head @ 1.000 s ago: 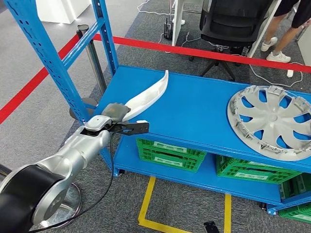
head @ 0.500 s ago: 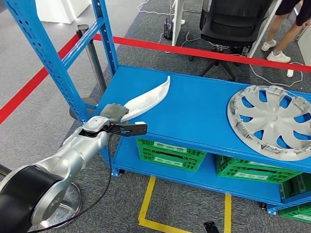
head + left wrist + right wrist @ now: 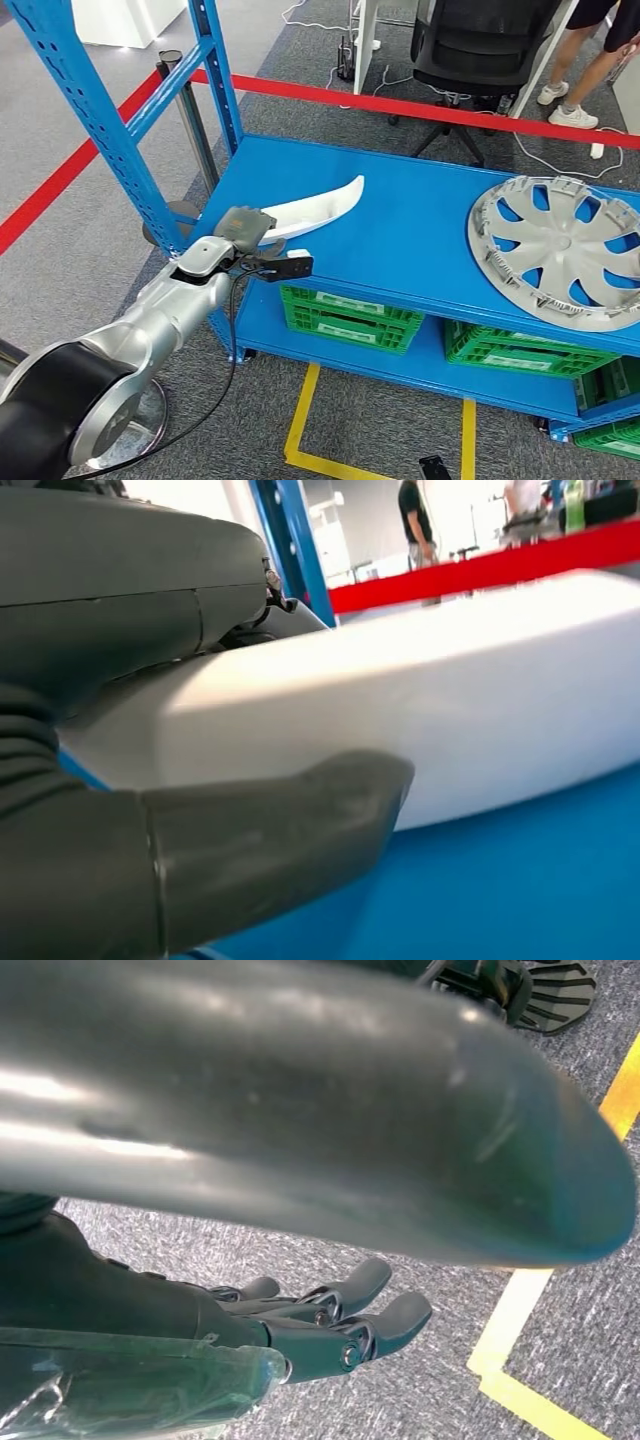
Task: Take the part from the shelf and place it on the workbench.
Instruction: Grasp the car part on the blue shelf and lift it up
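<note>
The part is a long, curved white plastic piece (image 3: 317, 205) lying on the blue shelf top (image 3: 407, 230), its pointed tip toward the shelf's middle. My left hand (image 3: 249, 235) grips its near end at the shelf's front left corner. In the left wrist view the grey thumb (image 3: 287, 830) lies on one side of the white part (image 3: 453, 700) and dark fingers on the other. My right hand (image 3: 332, 1320) hangs over the grey carpet, fingers apart, holding nothing.
A silver wheel cover (image 3: 558, 250) lies on the right of the shelf. Green crates (image 3: 351, 315) sit on the lower level. A blue upright (image 3: 106, 130) rises at left. Red barrier tape (image 3: 423, 108), an office chair (image 3: 483, 45) and a person's legs (image 3: 589, 70) are behind.
The white part has swung in my left hand: its far tip moved to the right and nearer across the shelf. The hand shifted slightly right.
</note>
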